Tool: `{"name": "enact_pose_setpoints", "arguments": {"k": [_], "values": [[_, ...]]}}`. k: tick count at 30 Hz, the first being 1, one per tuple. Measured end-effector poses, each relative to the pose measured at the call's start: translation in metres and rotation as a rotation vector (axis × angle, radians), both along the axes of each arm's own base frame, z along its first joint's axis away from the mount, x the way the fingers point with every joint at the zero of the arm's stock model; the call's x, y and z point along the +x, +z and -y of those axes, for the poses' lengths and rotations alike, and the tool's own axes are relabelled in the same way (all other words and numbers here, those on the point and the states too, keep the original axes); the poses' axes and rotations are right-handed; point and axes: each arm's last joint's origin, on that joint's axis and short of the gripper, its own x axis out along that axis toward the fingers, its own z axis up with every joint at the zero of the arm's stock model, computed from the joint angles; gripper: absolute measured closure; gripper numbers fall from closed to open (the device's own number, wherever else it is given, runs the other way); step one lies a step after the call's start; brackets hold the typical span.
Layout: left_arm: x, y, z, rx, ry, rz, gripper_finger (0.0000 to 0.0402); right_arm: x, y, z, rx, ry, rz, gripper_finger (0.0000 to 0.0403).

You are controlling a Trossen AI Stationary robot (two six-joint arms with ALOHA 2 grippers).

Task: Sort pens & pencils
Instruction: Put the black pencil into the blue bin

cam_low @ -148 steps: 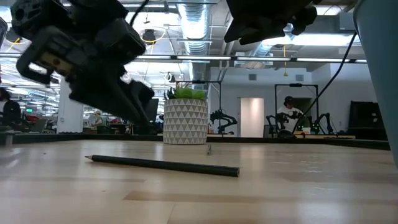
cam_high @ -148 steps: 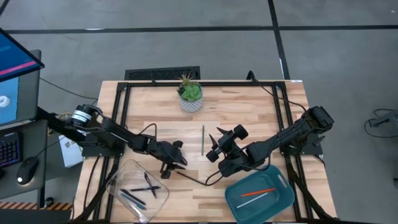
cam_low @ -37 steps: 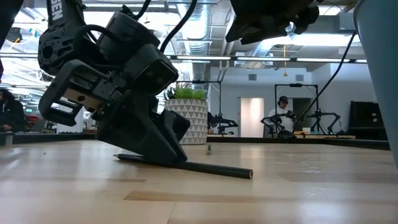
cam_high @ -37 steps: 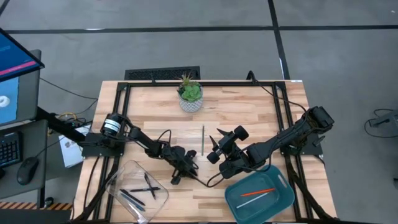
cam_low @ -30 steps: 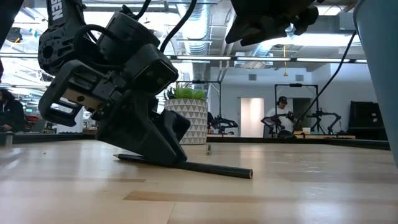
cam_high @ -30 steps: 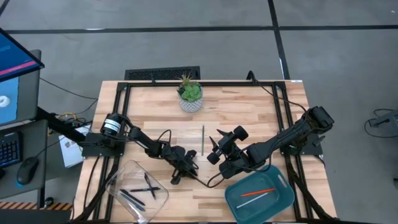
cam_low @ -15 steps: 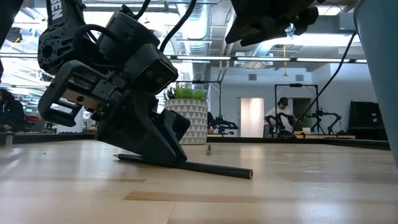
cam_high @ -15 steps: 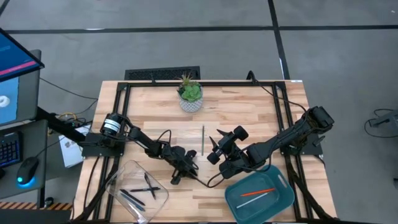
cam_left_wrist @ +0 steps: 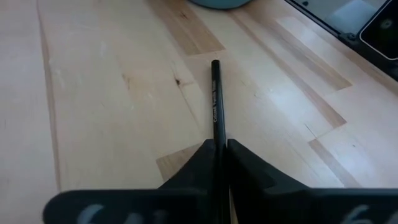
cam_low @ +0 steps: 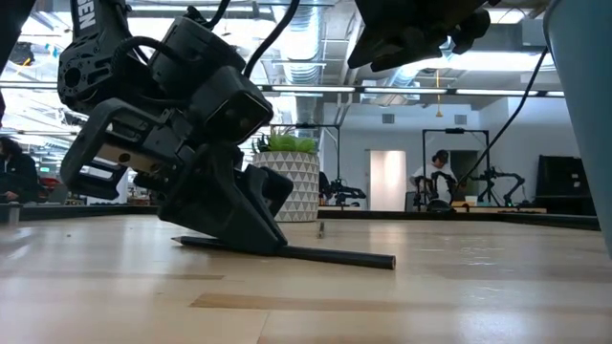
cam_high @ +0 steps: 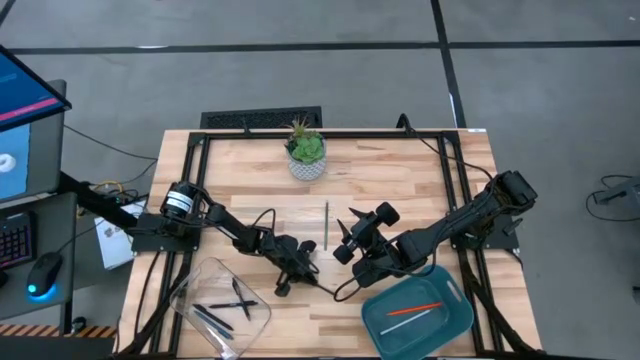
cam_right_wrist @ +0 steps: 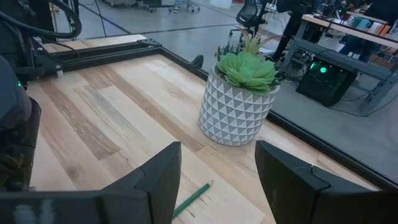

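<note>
The left claw was pinched shut on a black pencil lying on the table, gripped near its middle (both ends jutted out), so lifting risked it pivoting or slipping.

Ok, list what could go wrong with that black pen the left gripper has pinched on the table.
1. The left gripper pinches the black pen near its middle, so either free end may sag or swivel when lifted.
2. The pen still lies on the table; dragging could twist it loose.
3. The right gripper hovers nearby, so a wide swing might clip it.
</note>
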Motion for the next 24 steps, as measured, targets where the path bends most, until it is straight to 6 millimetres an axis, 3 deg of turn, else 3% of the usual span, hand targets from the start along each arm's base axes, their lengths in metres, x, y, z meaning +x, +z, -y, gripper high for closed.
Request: {"name": "enact_pose_setpoints", "arguments": {"k": [24], "values": [[-0.0003, 0.0, 0.0, 0.029, -0.031, 0.021, 0.0388, 0.0, 0.0, 0.0, -0.001, 0.0, -0.001, 0.0175]]}}
